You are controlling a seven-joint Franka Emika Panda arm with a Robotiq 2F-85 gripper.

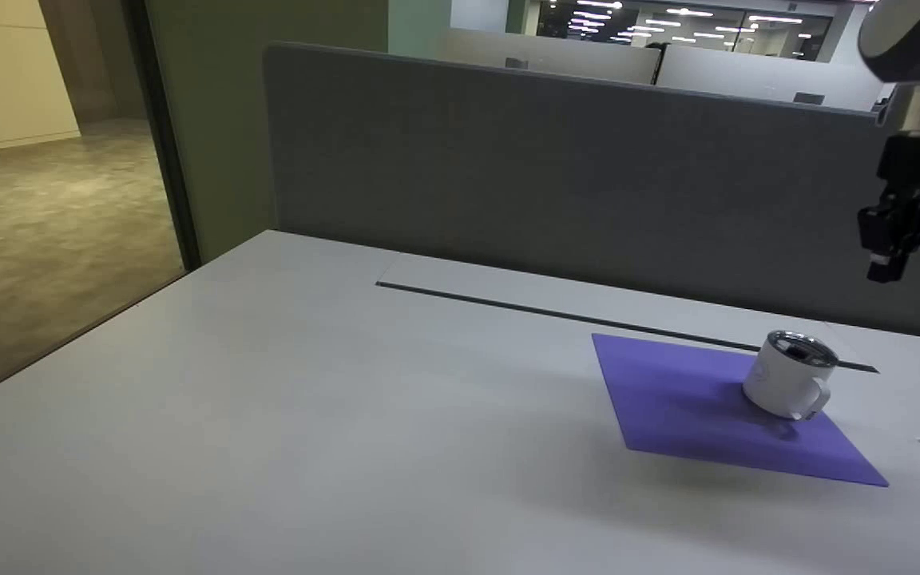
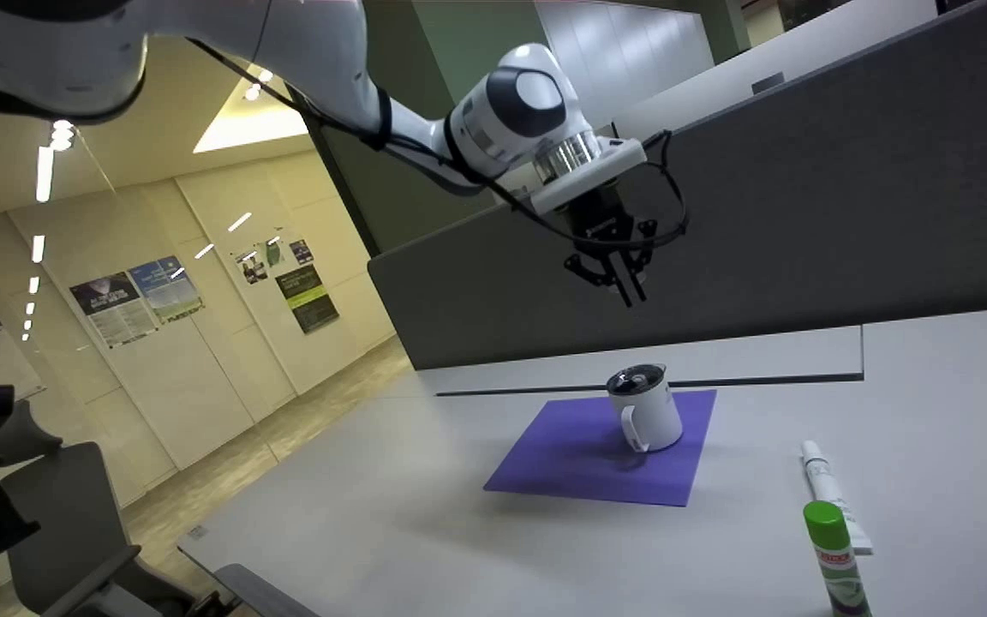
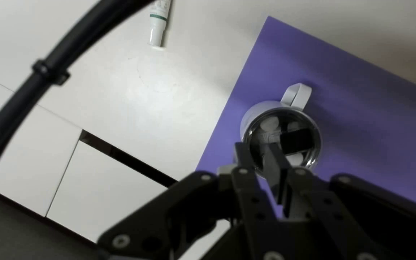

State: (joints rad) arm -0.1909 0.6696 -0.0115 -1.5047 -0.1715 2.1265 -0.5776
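Mug (image 1: pixel 783 383) (white, lidded) is upright on a purple sheet (image 1: pixel 676 399), close to one edge of it. Tool (image 3: pixel 258 148) hangs in the air higher than the mug, well apart from it (can't tell if it's straight over). Fingers (image 3: pixel 276 164) stand slightly apart: narrow gap, purple sheet showing through. In the wrist view they cover part of the mug's clear lid (image 2: pixel 635 379). Handle (image 3: pixel 303 96) points away from the partition (image 1: pixel 548 192), which rises behind the mug in both exterior views. Dark slot (image 3: pixel 132 160) in the counter (image 1: pixel 348 439) runs between mug and partition. White tube (image 2: pixel 828 488) lies on the counter beyond the sheet edge nearest the mug, well apart from the mug. In an exterior view, a green-capped cylinder (image 2: pixel 836 557) overlaps the tube's end, farther from the mug (bottom cut off). Arm (image 2: pixel 511 111) comes in higher than the mug, black cable (image 3: pixel 20 108) along it. Office chair (image 2: pixel 65 523) and wall posters (image 2: pixel 135 300) are far off from the mug.
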